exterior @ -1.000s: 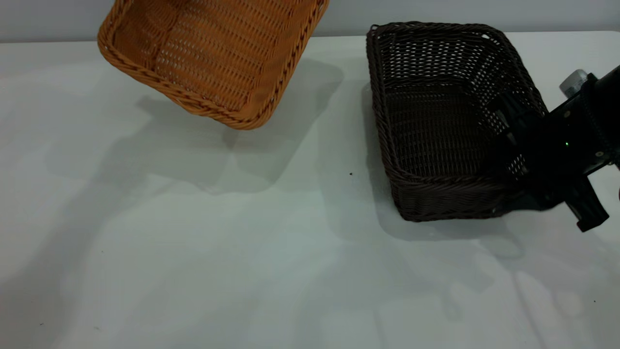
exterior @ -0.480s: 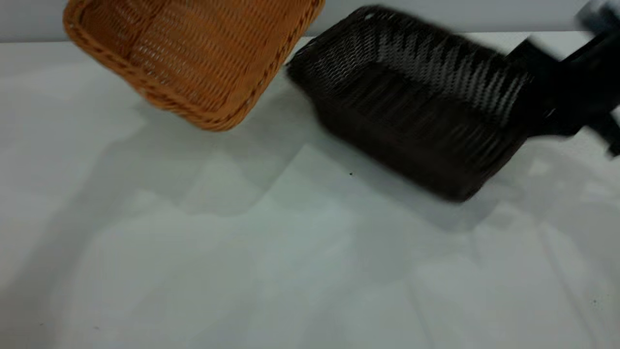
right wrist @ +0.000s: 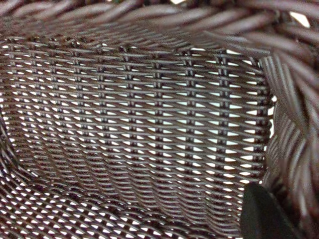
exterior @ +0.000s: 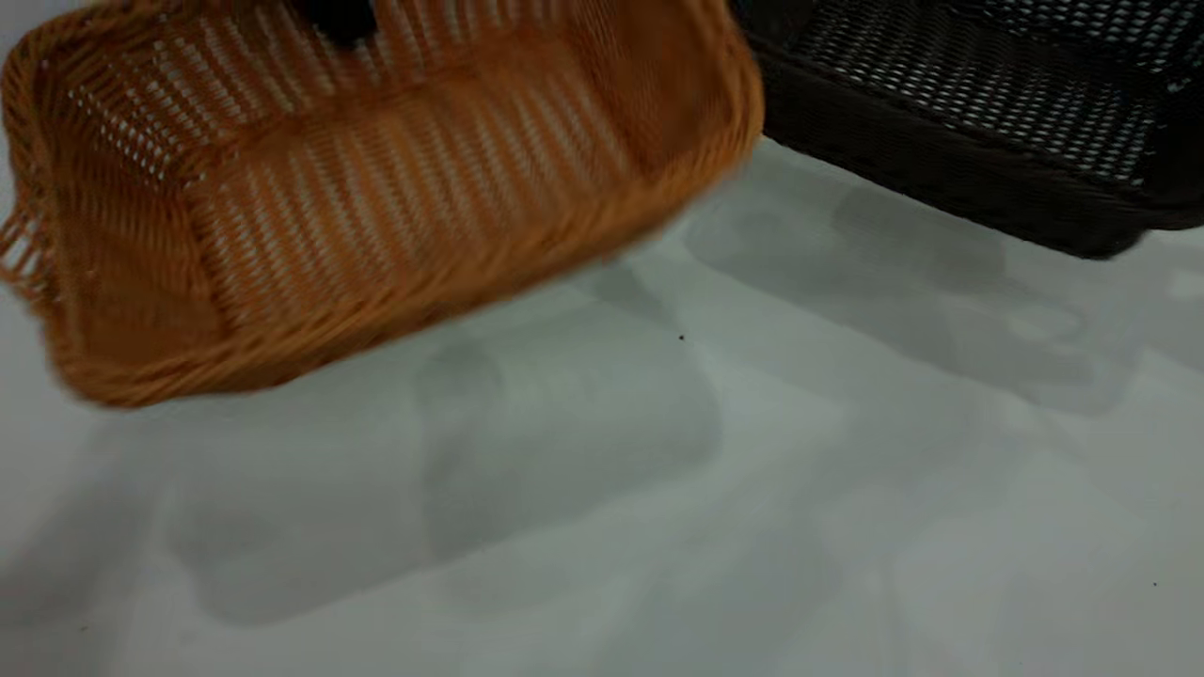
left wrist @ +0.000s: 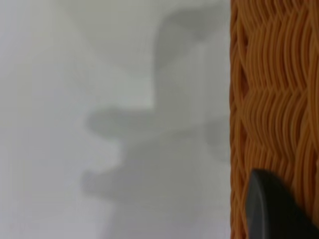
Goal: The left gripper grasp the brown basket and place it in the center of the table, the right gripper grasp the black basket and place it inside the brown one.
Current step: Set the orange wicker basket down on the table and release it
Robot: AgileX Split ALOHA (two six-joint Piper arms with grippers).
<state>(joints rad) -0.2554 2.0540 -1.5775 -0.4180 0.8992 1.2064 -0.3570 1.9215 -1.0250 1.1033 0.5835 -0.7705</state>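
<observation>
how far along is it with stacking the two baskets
Both baskets are lifted off the table. In hand: the brown basket hangs tilted over the table's left half, the black basket raised at far right. Left: set the brown one down at center, then put the black one inside.

The brown basket [exterior: 376,207] hangs tilted above the left and middle of the bench [exterior: 658,489], clear of its surface, while the black basket [exterior: 969,122] hangs tilted to its right, farther back, also off the bench, the two close together.
</observation>
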